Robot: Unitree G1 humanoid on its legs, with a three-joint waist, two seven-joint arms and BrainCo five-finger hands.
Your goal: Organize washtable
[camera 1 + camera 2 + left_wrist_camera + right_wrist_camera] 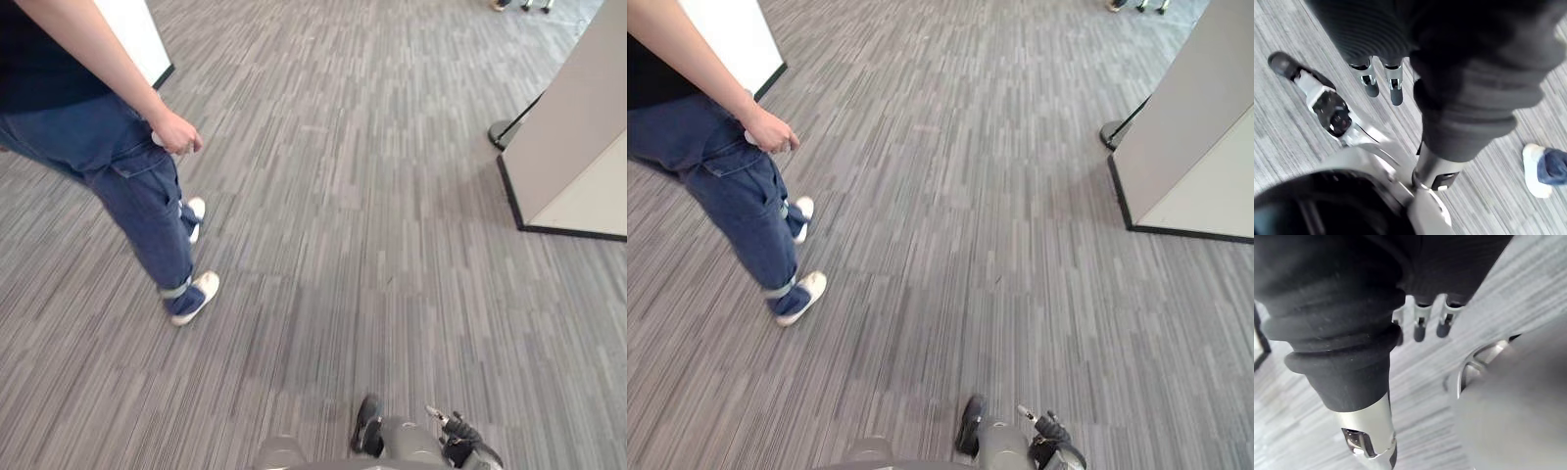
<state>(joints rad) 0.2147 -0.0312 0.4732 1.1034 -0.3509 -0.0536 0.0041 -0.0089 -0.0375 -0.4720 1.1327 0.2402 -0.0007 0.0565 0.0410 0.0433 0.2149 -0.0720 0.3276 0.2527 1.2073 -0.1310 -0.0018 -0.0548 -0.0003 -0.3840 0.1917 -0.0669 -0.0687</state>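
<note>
My left hand (1396,90) hangs down beside me over the grey striped carpet (372,215), its fingers straight and relaxed with nothing in them. My right hand (1420,328) hangs the same way above the carpet, its fingers loose and holding nothing. In the eye views, carpet floor stretches ahead of me.
A person in blue jeans (127,176) stands close at the left, one hand (176,132) curled on something small and white. A white shoe (1535,169) is near my left hand. A tall white panel (578,147) with a black-footed stand (505,132) stands at the right. A white board (137,34) is far left.
</note>
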